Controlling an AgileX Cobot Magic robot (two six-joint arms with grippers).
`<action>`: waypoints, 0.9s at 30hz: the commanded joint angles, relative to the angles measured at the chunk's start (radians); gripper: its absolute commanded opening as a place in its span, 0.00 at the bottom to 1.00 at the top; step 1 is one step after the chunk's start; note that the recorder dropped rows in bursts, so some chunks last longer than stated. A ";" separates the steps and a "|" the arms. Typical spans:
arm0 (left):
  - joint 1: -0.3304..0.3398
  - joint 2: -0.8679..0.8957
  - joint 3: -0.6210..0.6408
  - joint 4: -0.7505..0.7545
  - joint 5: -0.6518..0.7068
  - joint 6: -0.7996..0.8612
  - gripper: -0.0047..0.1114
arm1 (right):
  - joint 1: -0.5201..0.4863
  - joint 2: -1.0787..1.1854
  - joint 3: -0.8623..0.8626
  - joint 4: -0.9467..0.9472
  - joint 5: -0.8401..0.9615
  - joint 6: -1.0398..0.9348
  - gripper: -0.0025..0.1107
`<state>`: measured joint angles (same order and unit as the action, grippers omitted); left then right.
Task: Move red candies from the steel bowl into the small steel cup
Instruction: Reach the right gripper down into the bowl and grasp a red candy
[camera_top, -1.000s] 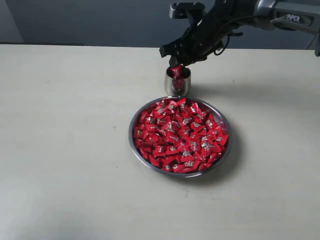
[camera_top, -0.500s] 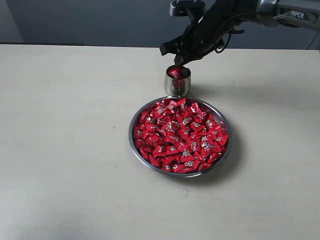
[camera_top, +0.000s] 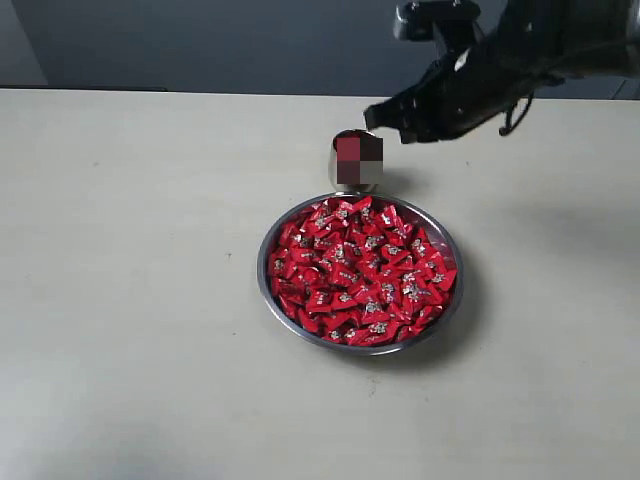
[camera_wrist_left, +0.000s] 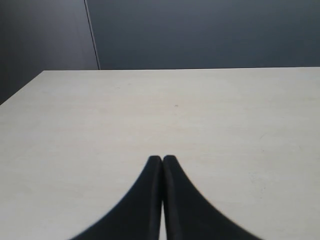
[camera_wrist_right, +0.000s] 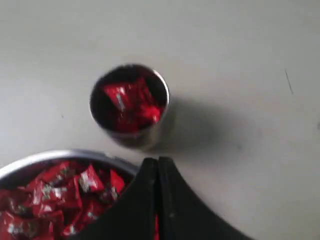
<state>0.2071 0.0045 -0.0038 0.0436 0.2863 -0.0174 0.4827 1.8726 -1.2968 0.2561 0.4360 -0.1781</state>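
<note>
Black right gripper (camera_wrist_right: 158, 160) pinched together on nothing, raised just to the side of the small shiny steel cylinder cup (camera_top: 356, 160), upright on the pale table (camera_top: 130, 250), some red foil-wrapped candies (camera_top: 360, 270) inside. Just beside the cup, wide shallow steel bowl (camera_top: 263, 290) heaped with the rest. Left gripper (camera_wrist_left: 162, 159) likewise pressed together, empty.

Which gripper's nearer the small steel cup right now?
Right. The right gripper hangs shut just beside the small steel cup; the left gripper sits shut over the table, cup nowhere in its view.
</note>
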 joint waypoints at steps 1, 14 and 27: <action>0.001 -0.004 0.004 0.001 -0.002 -0.003 0.04 | -0.003 -0.095 0.200 0.012 -0.128 -0.005 0.02; 0.001 -0.004 0.004 0.001 -0.002 -0.003 0.04 | 0.104 -0.101 0.214 0.243 0.148 -0.216 0.02; 0.001 -0.004 0.004 0.001 -0.002 -0.003 0.04 | 0.187 -0.101 0.214 0.219 0.107 -0.222 0.02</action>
<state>0.2071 0.0045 -0.0038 0.0436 0.2863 -0.0174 0.6684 1.7813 -1.0874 0.4981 0.5509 -0.3837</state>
